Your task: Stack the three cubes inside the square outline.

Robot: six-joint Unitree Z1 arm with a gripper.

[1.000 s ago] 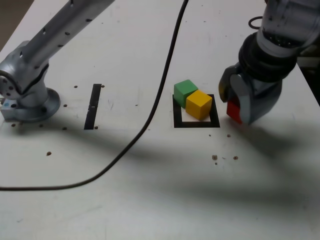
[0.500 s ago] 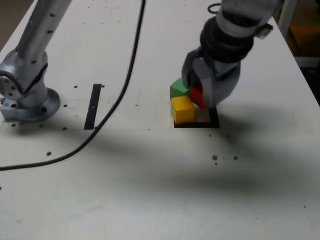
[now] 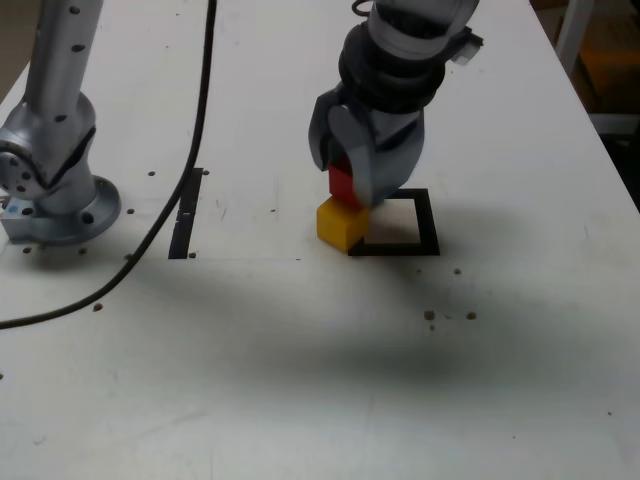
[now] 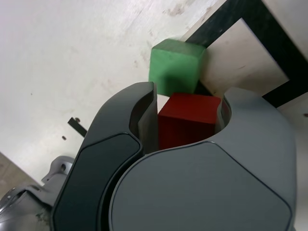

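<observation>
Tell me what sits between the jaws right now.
The red cube, clamped between the jaws in the wrist view; the exterior view shows it directly above the yellow cube.

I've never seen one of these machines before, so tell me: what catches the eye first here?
The big grey gripper at the middle of the white table, clamped on a red cube right above a yellow cube. The yellow cube sits at the corner of a black square outline just right of the exterior view's middle. The wrist view shows a green cube beside that outline.
</observation>
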